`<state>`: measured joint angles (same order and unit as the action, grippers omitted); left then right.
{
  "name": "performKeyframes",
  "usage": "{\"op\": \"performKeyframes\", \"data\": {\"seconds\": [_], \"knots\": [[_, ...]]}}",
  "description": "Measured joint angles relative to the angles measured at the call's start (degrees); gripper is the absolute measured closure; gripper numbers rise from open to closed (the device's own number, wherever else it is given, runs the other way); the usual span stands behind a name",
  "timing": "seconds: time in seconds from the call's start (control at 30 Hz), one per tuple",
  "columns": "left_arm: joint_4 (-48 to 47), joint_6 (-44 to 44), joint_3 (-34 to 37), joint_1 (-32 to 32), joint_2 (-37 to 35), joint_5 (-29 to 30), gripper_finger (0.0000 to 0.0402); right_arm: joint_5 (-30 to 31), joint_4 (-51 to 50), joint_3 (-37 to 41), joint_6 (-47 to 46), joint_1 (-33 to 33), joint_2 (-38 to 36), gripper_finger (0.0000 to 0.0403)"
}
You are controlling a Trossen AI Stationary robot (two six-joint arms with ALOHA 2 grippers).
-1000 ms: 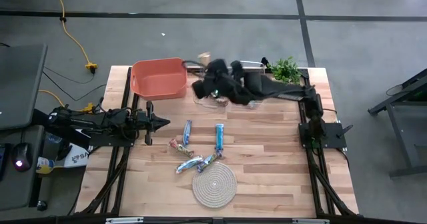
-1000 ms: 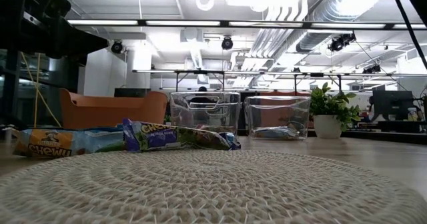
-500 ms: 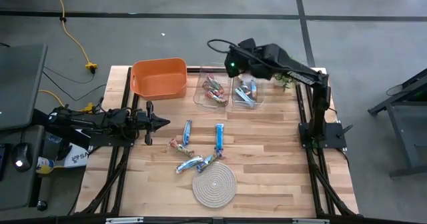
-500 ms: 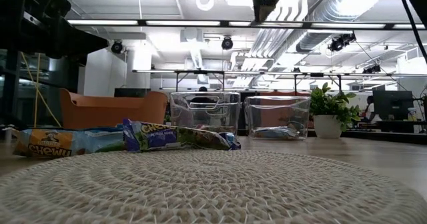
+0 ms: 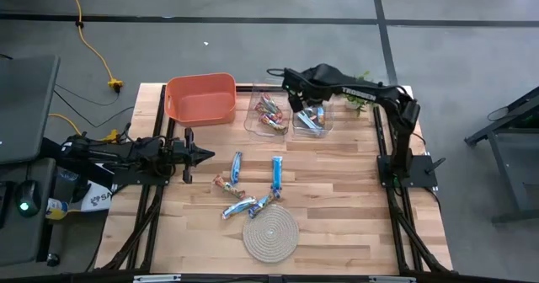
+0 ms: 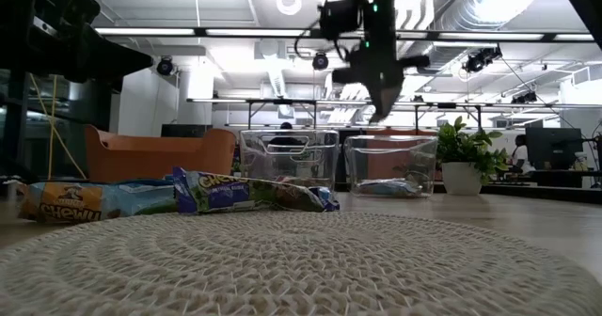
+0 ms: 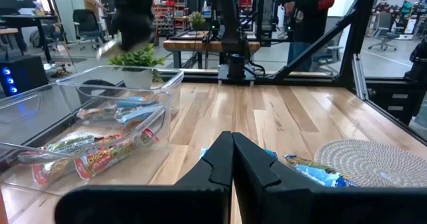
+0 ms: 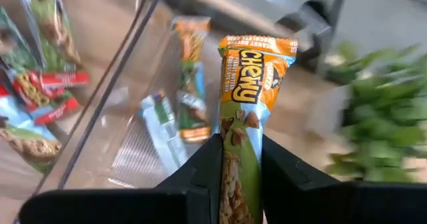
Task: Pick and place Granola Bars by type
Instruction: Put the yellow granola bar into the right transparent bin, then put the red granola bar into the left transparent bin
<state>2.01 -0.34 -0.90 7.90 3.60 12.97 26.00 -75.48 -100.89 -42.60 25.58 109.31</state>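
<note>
My right gripper (image 5: 299,98) hangs above the right-hand clear bin (image 5: 312,120), shut on a granola bar (image 8: 248,84) in an orange, blue and green wrapper. In the low view the right gripper (image 6: 379,104) stands well above that bin (image 6: 390,165). Blue-wrapped bars (image 8: 163,134) lie in this bin. Red and green bars (image 5: 269,114) lie in the left clear bin. Several more bars (image 5: 237,167) (image 5: 276,172) (image 5: 238,207) lie flat on the table. My left gripper (image 5: 199,154) waits shut at the table's left. My right gripper pinches the bar between its two fingers (image 8: 200,167), on the wrapper's two long edges (image 8: 239,134) about midway along it. The fingers slant down from above and lie along the bar. The bar is lifted clear, and its free end (image 8: 257,47) sticks out past the fingertips.
An orange bin (image 5: 202,98) stands at the far left of the two clear bins. A round rope mat (image 5: 270,232) lies near the front edge. A potted plant (image 5: 362,88) stands at the far right corner.
My right gripper has swung toward the table's right, from over the left clear bin to over the right one. It has come down and tipped to point steeply downward. The bar has stayed in its hold.
</note>
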Motion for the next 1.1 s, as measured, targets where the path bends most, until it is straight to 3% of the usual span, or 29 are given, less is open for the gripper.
{"op": "performKeyframes", "data": {"seconds": [0.23, 0.4, 0.77, 1.1], "knots": [[0.0, 0.0, 0.0, -0.02, -0.01, 0.0, 0.0401, -5.89, 12.45, 11.06, 2.15, 2.56, -0.34, 0.0336], [0.01, 0.0, 0.0, 0.0, 0.0, 0.0, 0.0401, -9.5, 18.9, 14.62, 2.59, 3.9, -0.34, 0.0336], [-0.01, 0.0, 0.01, 0.0, 0.01, 0.02, 0.0401, -8.57, 20.54, 15.27, 3.87, 4.08, -0.36, 0.0331], [0.0, 0.0, 0.01, 0.0, -0.01, 0.04, 0.0401, -8.91, 20.52, 15.27, 3.68, 3.98, -0.36, 0.0277]]}}
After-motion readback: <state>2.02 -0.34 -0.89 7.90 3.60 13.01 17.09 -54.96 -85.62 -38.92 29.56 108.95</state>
